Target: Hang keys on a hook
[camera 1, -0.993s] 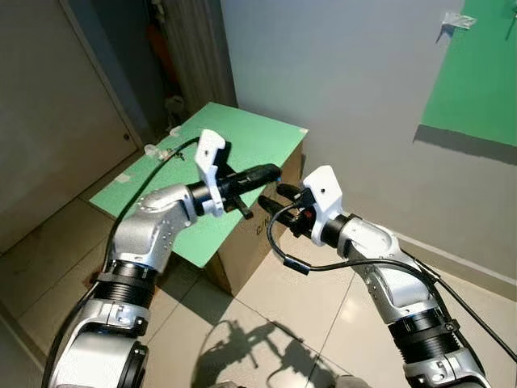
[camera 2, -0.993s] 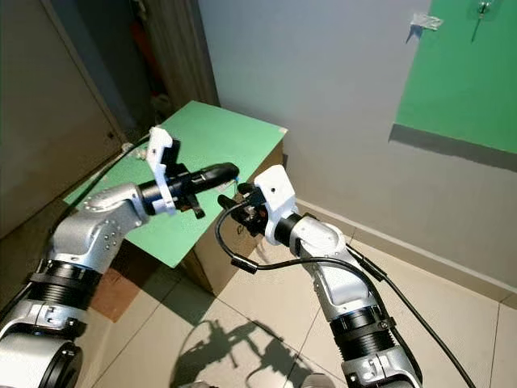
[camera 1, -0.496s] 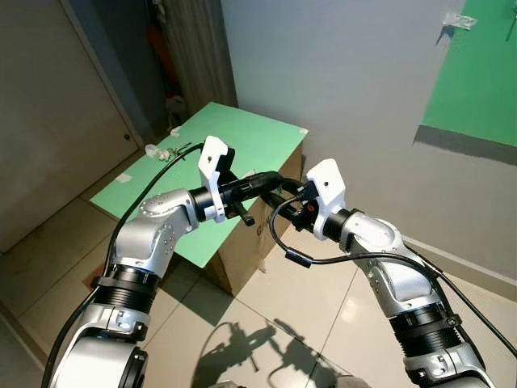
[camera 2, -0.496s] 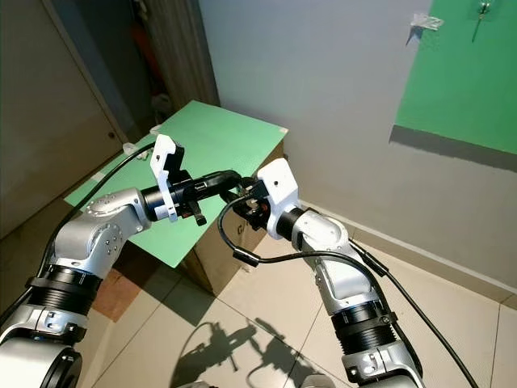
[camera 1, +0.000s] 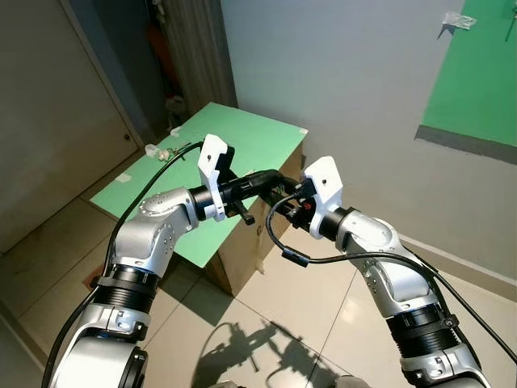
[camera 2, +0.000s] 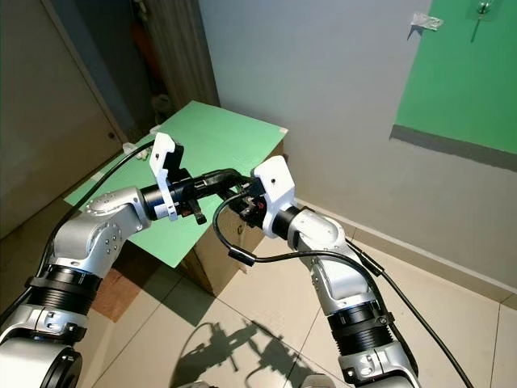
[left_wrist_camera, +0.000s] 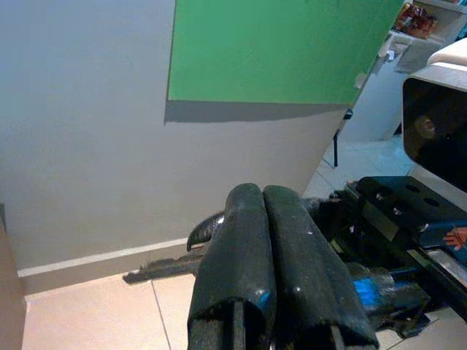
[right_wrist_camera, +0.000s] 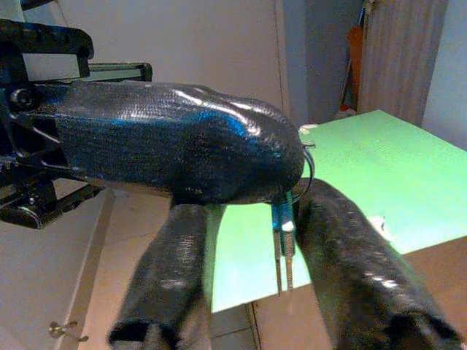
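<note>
Silver keys [right_wrist_camera: 284, 240] dangle from my left end effector [right_wrist_camera: 292, 164], whose fingers are pressed together, pinching the key ring at the tips. My right end effector [right_wrist_camera: 281, 321] is spread wide, its two fingers either side of the hanging keys, not yet gripping. Looks like a hand-to-hand pass above the green table [camera 1: 242, 141] edge. The hook [camera 2: 482, 10] sits high on the green wall panel [camera 2: 468, 73], well apart, so hanging is all still to do.
</note>
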Motion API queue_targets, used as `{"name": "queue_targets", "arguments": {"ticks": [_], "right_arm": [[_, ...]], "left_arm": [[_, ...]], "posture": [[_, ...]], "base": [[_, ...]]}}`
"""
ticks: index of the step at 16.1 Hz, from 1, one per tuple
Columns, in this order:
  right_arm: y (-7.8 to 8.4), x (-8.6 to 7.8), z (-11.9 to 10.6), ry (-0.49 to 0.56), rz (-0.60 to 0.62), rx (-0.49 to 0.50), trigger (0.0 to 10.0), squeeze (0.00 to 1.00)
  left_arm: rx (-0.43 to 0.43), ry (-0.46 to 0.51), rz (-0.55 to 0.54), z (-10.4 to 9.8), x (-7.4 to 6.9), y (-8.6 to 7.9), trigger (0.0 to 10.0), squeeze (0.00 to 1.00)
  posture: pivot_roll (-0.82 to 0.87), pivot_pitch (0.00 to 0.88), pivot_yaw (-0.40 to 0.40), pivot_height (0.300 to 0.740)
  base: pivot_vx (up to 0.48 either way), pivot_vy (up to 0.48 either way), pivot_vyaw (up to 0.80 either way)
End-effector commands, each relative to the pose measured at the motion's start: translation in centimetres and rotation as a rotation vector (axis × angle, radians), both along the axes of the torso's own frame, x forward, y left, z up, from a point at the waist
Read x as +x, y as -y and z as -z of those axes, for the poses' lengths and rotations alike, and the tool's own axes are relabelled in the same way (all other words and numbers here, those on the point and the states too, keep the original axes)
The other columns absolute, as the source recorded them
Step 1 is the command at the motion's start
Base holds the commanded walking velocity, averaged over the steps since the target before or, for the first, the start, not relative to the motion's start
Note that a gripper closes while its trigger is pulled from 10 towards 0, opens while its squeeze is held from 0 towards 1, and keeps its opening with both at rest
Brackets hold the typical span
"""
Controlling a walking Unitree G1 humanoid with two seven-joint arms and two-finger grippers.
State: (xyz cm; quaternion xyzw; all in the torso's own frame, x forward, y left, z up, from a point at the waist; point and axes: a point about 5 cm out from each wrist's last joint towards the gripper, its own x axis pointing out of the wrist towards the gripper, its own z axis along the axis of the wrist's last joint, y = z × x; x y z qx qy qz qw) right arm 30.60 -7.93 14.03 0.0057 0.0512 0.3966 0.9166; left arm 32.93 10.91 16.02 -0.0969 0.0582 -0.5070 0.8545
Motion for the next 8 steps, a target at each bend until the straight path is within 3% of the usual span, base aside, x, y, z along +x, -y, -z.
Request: {"name": "queue_targets", "arguments": {"ticks": [1,8], "right_arm": [[-0.28,-0.15,-0.54,0.012,-0.012,0.021,0.0,0.0],[-0.43,-0.43,-0.4,0.0,-0.02,0.031,0.0,0.0]], "left_arm": [[-0.005,0.024,-0.011,-0.8,0.17,-0.2,0.0,0.0],[-0.007,0.038,-0.013,-1.22,0.26,-0.31,0.0,0.0]], "posture": [[-0.24,0.022,0.15,0.74],[-0.24,0.029,0.151,0.74]], "base": [[0.0,0.0,0.0],[0.0,0.0,0.0]]}}
